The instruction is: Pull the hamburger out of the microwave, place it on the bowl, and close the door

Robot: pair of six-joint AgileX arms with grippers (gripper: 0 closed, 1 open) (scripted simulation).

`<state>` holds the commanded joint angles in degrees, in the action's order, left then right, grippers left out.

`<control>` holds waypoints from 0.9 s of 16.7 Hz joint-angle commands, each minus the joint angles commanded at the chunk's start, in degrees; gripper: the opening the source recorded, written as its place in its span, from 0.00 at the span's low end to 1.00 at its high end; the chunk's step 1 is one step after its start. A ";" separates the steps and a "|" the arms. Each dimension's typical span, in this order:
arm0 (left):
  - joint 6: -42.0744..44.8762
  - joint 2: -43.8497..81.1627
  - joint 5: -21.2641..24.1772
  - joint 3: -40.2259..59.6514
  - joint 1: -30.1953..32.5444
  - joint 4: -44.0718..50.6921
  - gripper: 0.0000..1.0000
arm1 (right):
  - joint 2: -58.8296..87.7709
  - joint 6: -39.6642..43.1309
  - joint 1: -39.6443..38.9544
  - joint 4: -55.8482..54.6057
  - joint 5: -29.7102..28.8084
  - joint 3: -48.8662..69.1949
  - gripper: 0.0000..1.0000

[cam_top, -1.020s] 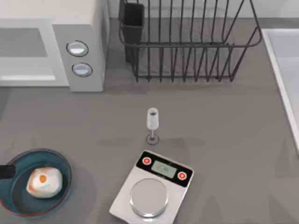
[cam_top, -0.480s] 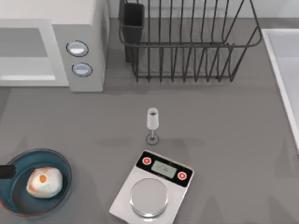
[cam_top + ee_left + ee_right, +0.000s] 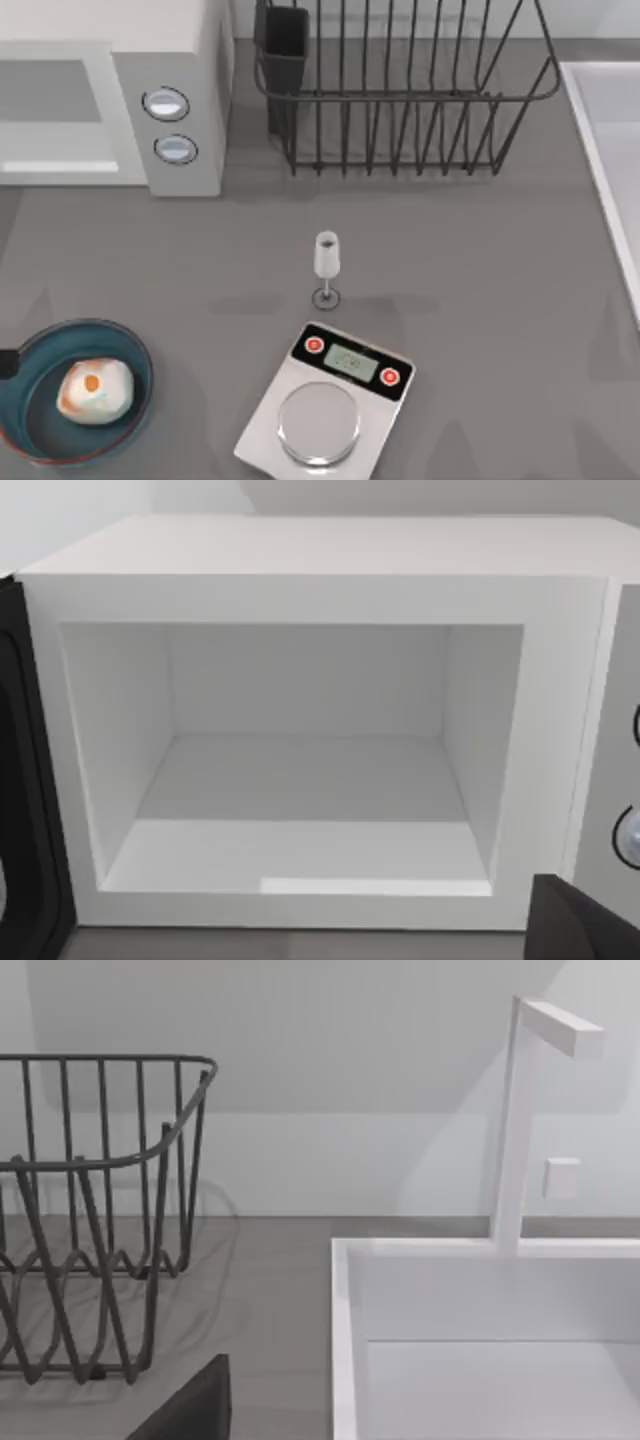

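The hamburger [image 3: 94, 390], a cream lump with an orange spot, lies inside the dark teal bowl [image 3: 135, 352] at the table's front left. A dark bit of my left gripper [image 3: 5, 364] shows at the left edge, just beside the bowl's rim and apart from the hamburger. The white microwave [image 3: 185, 60] stands at the back left. In the left wrist view its cavity [image 3: 300, 810] is bare and the door [image 3: 22, 780] stands swung open beside it. A dark part of my right gripper [image 3: 190, 1410] hangs near the sink.
A black wire dish rack [image 3: 400, 90] stands at the back middle. A small stemmed glass [image 3: 326, 262] stands upright mid-table, just behind a kitchen scale [image 3: 325, 405] with a round silver plate. A white sink [image 3: 610, 150] with a faucet [image 3: 520, 1120] runs along the right edge.
My left gripper has drawn back to the left, away from the bowl, so less of it shows. The hamburger stays in the bowl.
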<state>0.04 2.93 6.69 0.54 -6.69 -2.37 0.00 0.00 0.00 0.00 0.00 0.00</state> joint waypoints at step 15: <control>0.21 8.05 17.69 4.16 -17.67 -3.70 0.00 | 0.00 0.00 0.00 0.00 0.00 0.00 1.00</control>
<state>0.25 10.99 24.38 4.69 -24.35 -6.07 0.00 0.00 0.00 0.00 0.00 0.00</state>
